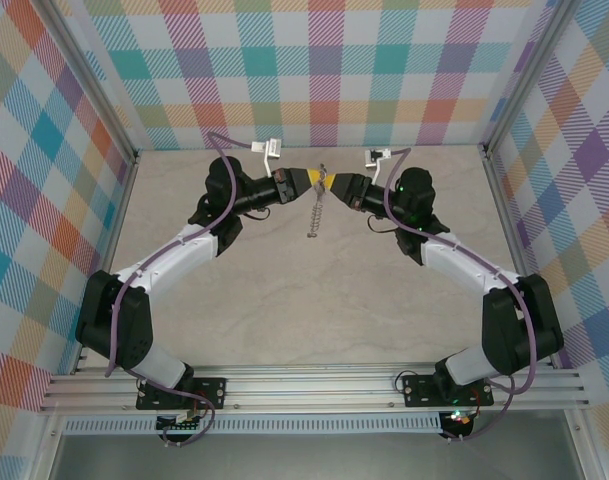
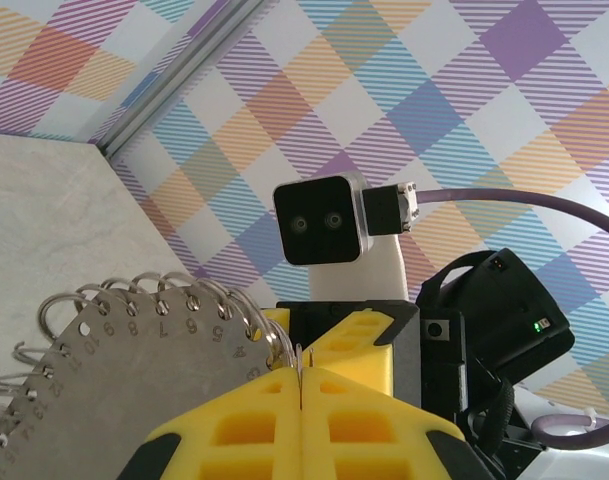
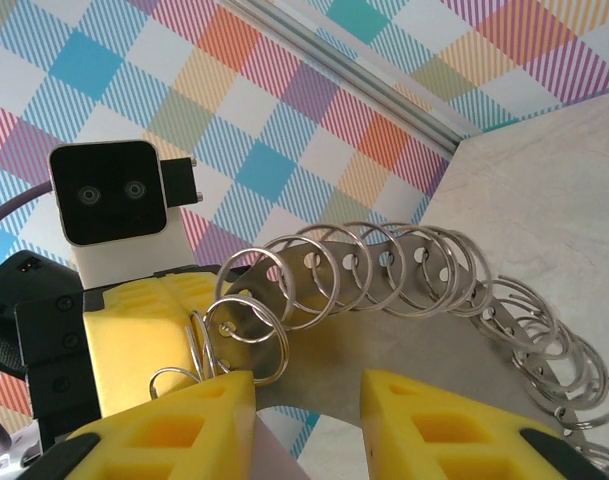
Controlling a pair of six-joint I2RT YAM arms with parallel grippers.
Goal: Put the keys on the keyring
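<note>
Plaid walls [image 1: 324,70] all round, pale table [image 1: 314,320] underneath. The left gripper [image 2: 301,378] is clamped tight on the keyring [image 2: 124,385], which is pinched by its rim right at the fingertips and fanned out to their left. From above, the hoop is seen edge-on between both arms, long axis trailing back toward the bases. The right gripper [image 3: 309,415] is parted, with the wire loops [image 3: 424,275] arced just ahead of its tips, so it's judged the better placed for threading.

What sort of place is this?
Probably a robot test cell: a marbled tabletop boxed in by plaid-patterned walls, two robot arms bolted to aluminium rails at its near edge, the left pincer gripping a keyring.
</note>
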